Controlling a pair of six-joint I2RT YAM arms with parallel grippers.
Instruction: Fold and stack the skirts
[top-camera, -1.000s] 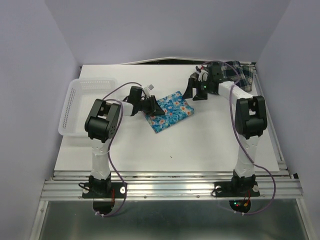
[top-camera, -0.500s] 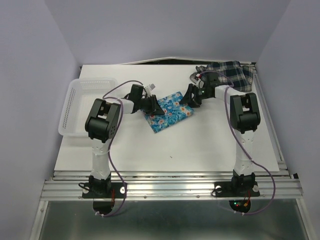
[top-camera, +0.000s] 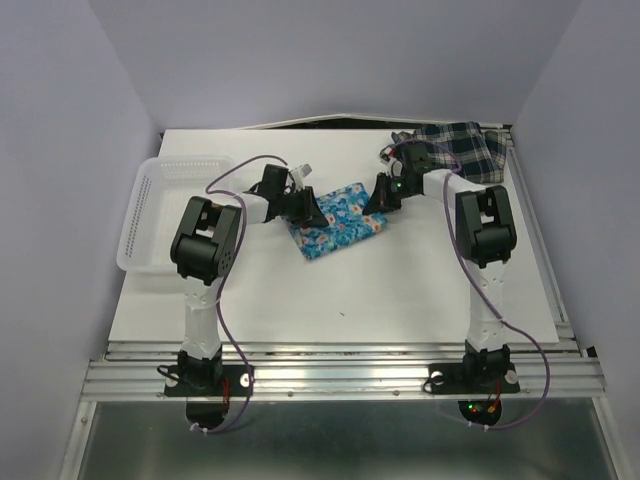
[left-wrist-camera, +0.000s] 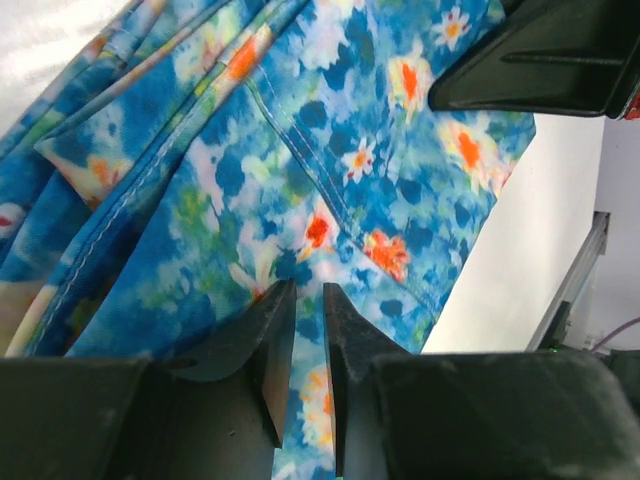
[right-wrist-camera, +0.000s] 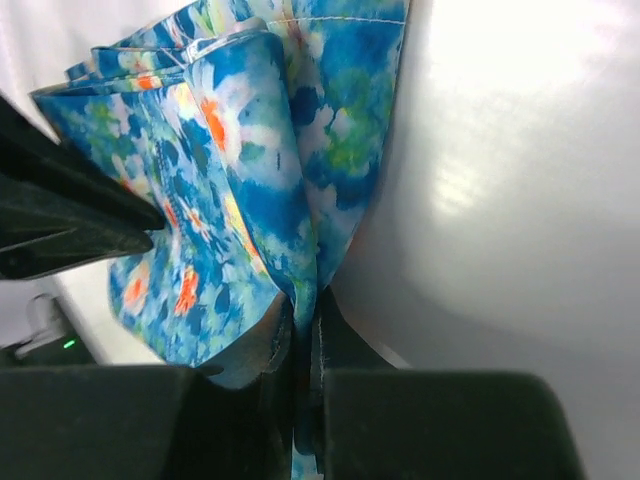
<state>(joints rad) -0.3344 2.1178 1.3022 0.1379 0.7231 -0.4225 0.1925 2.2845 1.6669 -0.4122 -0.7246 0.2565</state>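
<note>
The blue floral skirt (top-camera: 340, 222) lies partly folded mid-table, between both arms. At its left edge my left gripper (top-camera: 304, 211) has its narrow jaws on a ridge of the floral cloth (left-wrist-camera: 300, 150), which fills the gap between the fingertips (left-wrist-camera: 278, 300). My right gripper (top-camera: 376, 204) is shut on the skirt's right edge. The wrist view shows a fold of the cloth (right-wrist-camera: 230, 180) pinched between its closed jaws, right gripper (right-wrist-camera: 305, 312). The dark plaid skirt (top-camera: 462, 143) lies bunched at the back right corner, apart from both grippers.
A white lattice basket (top-camera: 150, 205) stands at the table's left edge. The white table (top-camera: 400, 290) ends in a metal rail at the front. Purple walls close in on both sides. Each wrist view shows the other gripper's black finger (left-wrist-camera: 540, 60) close by.
My right gripper moved down to the floral skirt's right edge and shut on it. The left gripper stayed at the left edge.
</note>
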